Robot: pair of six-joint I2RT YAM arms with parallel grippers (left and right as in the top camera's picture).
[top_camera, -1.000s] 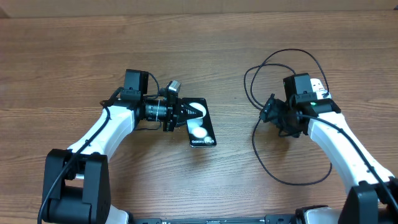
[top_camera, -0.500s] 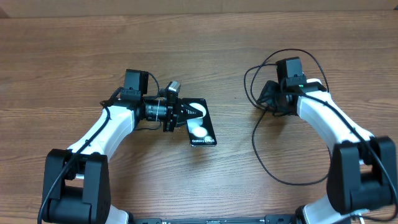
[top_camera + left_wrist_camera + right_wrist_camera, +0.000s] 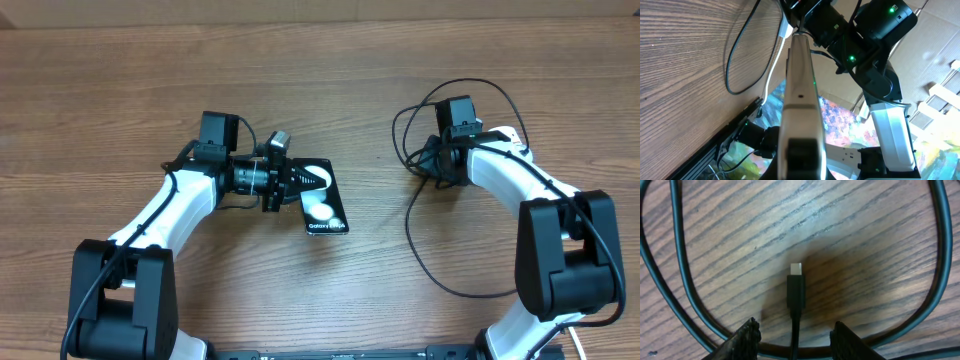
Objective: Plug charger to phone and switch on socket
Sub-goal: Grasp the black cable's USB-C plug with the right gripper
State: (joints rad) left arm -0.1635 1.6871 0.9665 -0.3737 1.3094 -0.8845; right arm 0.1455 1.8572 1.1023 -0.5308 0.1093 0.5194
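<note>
The phone [image 3: 322,200] is black with two white circles and lies left of centre. My left gripper [image 3: 292,186] is shut on its left edge. In the left wrist view the phone [image 3: 800,85] shows edge-on between the jaws. The charger [image 3: 440,280] is a thin black cable looping on the right. My right gripper [image 3: 428,160] is open and low over it. In the right wrist view the connector tip [image 3: 796,286] lies on the wood, its cord running between the open fingertips [image 3: 796,341], untouched. The socket is mostly hidden under my right arm.
Cable loops [image 3: 680,275] curve around both sides of the connector. The charger cable [image 3: 737,65] also shows in the left wrist view. The table [image 3: 120,90] is brown wood, and cardboard runs along its far edge [image 3: 300,10].
My right arm has moved forward and down, covering the socket, and its gripper now sits over the cable end. The left arm and phone have not moved.
</note>
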